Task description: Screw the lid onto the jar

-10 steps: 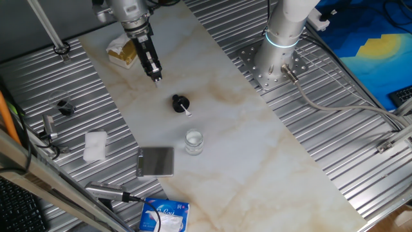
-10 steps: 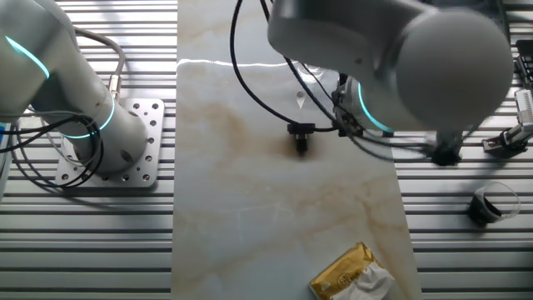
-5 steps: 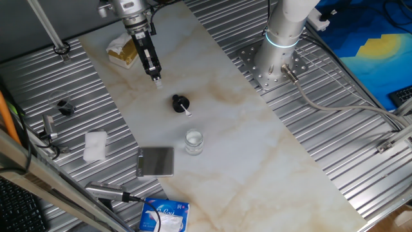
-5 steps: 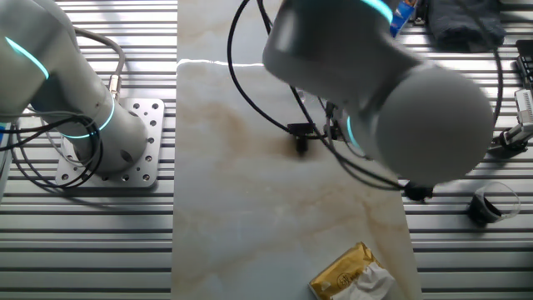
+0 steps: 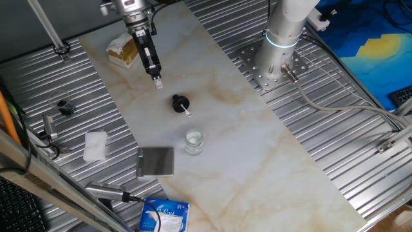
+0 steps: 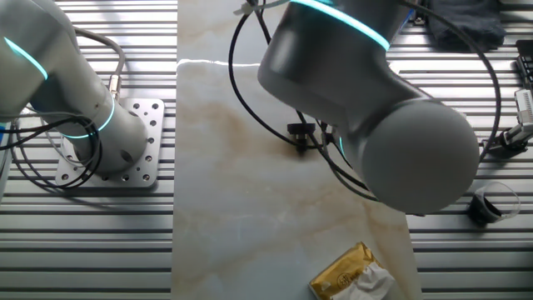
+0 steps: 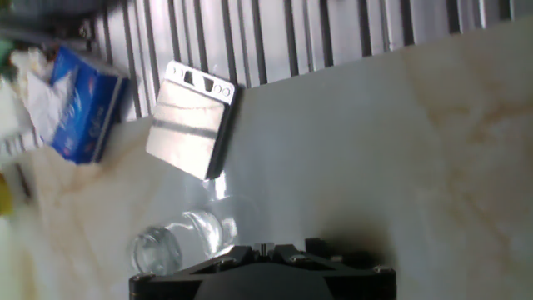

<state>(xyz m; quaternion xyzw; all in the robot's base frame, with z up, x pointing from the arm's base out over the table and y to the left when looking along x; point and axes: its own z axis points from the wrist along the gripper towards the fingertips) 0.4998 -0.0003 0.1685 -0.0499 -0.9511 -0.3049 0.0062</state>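
Marble-patterned tabletop between ribbed metal panels. Lid lies at centre-left, its white stub pointing lower right toward the jar, which stands upright just beside the grey plate. Gripper hangs upper left of the lid, fingertips apparently pressed together, empty.

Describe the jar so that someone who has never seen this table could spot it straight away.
Start at the pale marble-patterned board running across the ribbed metal table. Near its edge lies a grey square plate; the jar stands upright just beside it, apart from it. It is the only clear glass thing there, a short see-through cylinder with whitish glints, unlike the black lid farther up the board.
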